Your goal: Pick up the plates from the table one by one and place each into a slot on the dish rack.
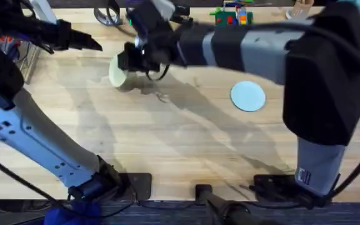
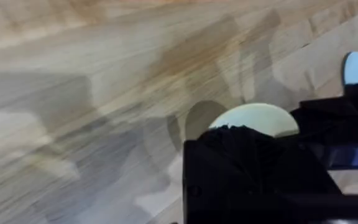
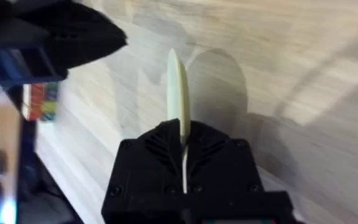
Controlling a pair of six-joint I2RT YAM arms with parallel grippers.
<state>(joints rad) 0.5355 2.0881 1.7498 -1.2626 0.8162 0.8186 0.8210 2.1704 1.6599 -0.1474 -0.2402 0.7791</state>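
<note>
Cream plate (image 3: 178,87) stands edge-on, pinched in right hand (image 3: 184,149), above table (image 1: 167,137).

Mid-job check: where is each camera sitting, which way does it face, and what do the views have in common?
Overhead: above the arm bases, looking down and forward at the table; both arms show, the right tool shut on the cream plate.
Left wrist: looks down past a black tool at that plate and the blue plate.
Right wrist: looks along its tool, cream plate edge-on.
All three share the cream plate.
</note>
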